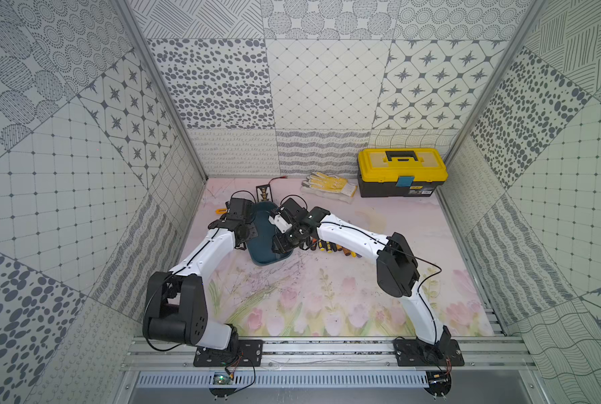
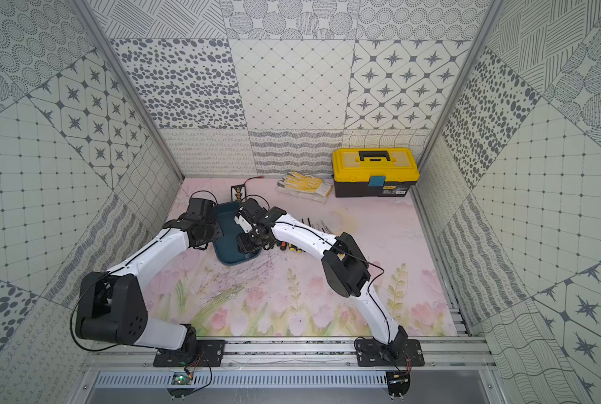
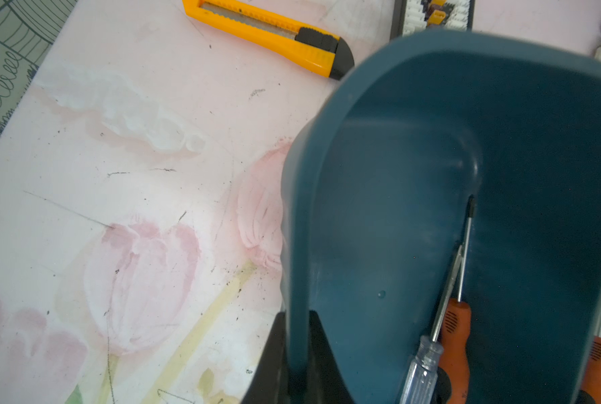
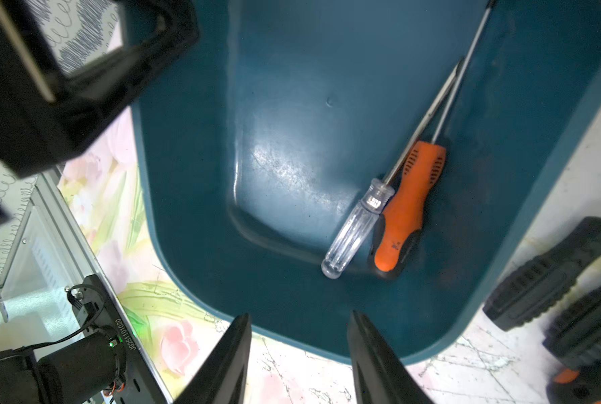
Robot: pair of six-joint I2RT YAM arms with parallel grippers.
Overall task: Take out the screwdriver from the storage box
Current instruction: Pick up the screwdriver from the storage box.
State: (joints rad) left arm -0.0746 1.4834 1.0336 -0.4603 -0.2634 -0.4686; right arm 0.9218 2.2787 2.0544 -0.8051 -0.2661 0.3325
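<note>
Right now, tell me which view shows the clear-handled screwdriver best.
The right wrist view: the clear-handled screwdriver lies whole inside the storage box. The left wrist view cuts off its handle end; in both top views the right arm hides it.

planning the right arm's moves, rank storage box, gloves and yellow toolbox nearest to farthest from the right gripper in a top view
1. storage box, just under the right gripper
2. gloves, near the back wall
3. yellow toolbox, far back corner

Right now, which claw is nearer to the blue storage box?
Left. The left claw is shut on the side wall of the storage box, one jaw inside and one outside. The right claw hangs open above its near end, holding nothing.
</note>
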